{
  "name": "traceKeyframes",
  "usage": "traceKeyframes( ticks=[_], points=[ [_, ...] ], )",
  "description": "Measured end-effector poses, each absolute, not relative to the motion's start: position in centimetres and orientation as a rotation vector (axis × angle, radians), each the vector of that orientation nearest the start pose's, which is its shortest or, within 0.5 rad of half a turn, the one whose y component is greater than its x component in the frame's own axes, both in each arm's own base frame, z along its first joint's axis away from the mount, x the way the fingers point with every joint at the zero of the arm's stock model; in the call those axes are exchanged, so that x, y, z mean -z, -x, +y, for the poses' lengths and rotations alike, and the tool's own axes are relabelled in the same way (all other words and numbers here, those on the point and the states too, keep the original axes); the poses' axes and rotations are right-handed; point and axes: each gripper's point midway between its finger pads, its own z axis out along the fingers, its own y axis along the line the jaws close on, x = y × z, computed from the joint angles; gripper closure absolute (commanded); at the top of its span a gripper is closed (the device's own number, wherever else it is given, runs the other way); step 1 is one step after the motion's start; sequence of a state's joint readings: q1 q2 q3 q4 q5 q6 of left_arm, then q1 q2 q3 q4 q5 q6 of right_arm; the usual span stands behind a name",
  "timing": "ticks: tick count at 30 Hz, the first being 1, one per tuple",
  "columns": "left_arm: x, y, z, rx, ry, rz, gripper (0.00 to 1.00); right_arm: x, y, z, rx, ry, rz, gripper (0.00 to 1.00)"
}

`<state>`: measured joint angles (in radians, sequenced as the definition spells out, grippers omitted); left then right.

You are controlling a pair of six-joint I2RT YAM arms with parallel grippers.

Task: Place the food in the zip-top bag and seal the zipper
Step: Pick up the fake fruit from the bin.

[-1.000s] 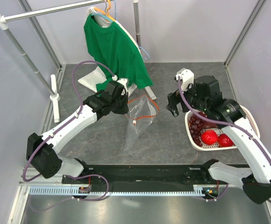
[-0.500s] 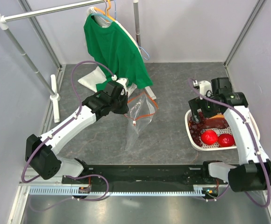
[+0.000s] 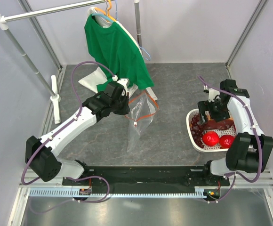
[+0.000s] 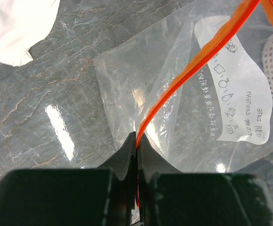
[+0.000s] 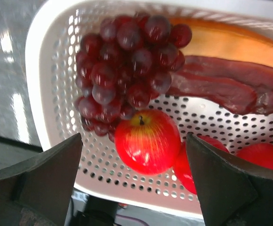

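Observation:
The clear zip-top bag (image 3: 139, 123) hangs from my left gripper (image 3: 124, 106), its lower end on the table. That gripper (image 4: 137, 141) is shut on the orange-red zipper (image 4: 193, 70); the bag's white label (image 4: 235, 94) faces away from the wrist camera. The white slider knob (image 3: 135, 124) dangles mid-bag. My right gripper (image 3: 215, 112) is open above the white basket (image 3: 191, 136). In the right wrist view its fingers (image 5: 47, 174) straddle a red apple (image 5: 146, 141) without touching it, next to the purple grapes (image 5: 122, 66) and more red fruits (image 5: 263, 155). I cannot make out a bell pepper.
The basket (image 5: 42, 70) also holds a brown-red strip (image 5: 230, 87) and a tan piece (image 5: 230, 42). A green shirt (image 3: 115, 47) hangs on a rack behind the bag, over a white cloth bundle (image 3: 93, 80). A white stand (image 3: 55, 96) is at the left wall.
My right arm has swung from beside the bag to the right and come down over the basket. My left gripper has kept the bag where it was.

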<state>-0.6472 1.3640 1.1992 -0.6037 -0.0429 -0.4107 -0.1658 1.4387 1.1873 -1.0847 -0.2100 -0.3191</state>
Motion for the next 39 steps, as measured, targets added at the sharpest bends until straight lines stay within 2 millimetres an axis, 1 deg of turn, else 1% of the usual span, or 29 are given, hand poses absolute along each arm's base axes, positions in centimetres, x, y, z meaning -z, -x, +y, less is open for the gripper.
traceKeyframes(
  ticks=[3, 6, 8, 10, 13, 20, 28, 31, 32, 37, 38, 39],
  points=[
    [-18.9, -29.0, -23.0, 0.467, -0.260, 2.374, 0.98, -12.3, -24.5, -2.4, -0.215, 0.366, 2.849, 0.02],
    [-18.8, -29.0, -23.1, 0.469, -0.261, 2.373, 0.98, -12.2, -22.7, -3.1, -0.165, 0.471, 2.854, 0.02],
    [-18.8, -28.9, -23.1, 0.474, -0.263, 2.374, 0.98, -11.6, -21.3, -3.4, -0.133, 0.517, 2.875, 0.02],
    [-18.8, -28.8, -23.3, 0.485, -0.269, 2.377, 0.98, -10.9, -20.4, -3.6, -0.123, 0.536, 2.904, 0.02],
    [-18.8, -28.7, -23.4, 0.493, -0.273, 2.378, 0.98, -9.8, -19.6, -3.8, -0.121, 0.539, 2.943, 0.02],
    [-18.6, -28.6, -23.3, 0.494, -0.275, 2.383, 0.98, -8.1, -20.2, -3.9, -0.137, 0.522, 2.983, 0.02],
    [-18.6, -28.3, -23.7, 0.522, -0.290, 2.389, 0.98, -6.8, -20.1, -4.3, -0.115, 0.510, 3.027, 0.02],
    [-18.6, -28.3, -23.7, 0.523, -0.291, 2.389, 0.98, -6.2, -19.6, -4.5, -0.102, 0.513, 3.044, 0.02],
    [-18.6, -28.3, -23.7, 0.524, -0.291, 2.389, 0.98, -6.1, -19.5, -4.5, -0.101, 0.514, 3.049, 0.03],
    [-18.6, -28.2, -23.8, 0.534, -0.296, 2.391, 0.98, -5.8, -19.0, -4.5, -0.107, 0.527, 3.065, 0.16],
    [-18.6, -28.1, -23.9, 0.537, -0.298, 2.392, 0.98, -5.9, -18.9, -4.4, -0.118, 0.532, 3.065, 0.21],
    [-18.5, -28.1, -23.9, 0.541, -0.300, 2.393, 0.98, -6.1, -18.9, -4.2, -0.132, 0.536, 3.065, 0.24]
  ],
)
